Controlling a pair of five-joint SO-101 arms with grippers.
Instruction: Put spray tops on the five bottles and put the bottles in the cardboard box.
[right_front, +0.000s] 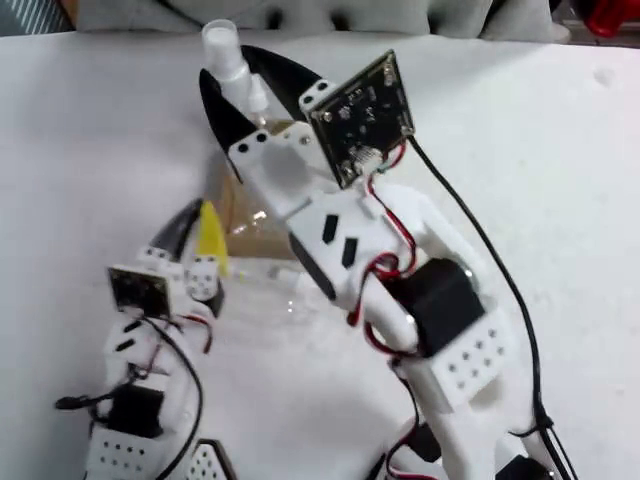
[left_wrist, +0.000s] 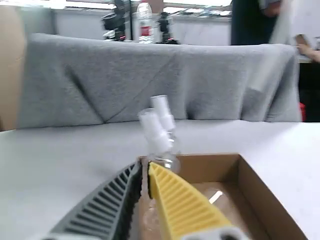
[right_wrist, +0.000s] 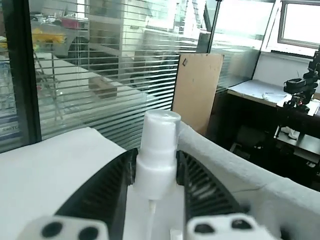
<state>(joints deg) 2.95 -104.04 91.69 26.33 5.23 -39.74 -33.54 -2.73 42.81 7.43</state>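
Right gripper (right_front: 232, 75) of mine pinches a white spray top (right_front: 220, 40), upper middle of the high view. My left gripper (right_front: 202, 210) sits lower left with its fingers pressed together, at the cardboard box (left_wrist: 250, 185) edge.

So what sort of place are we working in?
Probably an office or lab: slatted window blinds, a work desk off to one side, and camera gear on stands in the background.

A white table (right_front: 560, 120) carries an open cardboard box (left_wrist: 255, 192), which lies flat a little left of the table's middle. A grey cushion (left_wrist: 150, 75) runs along the table's far edge, left to right.
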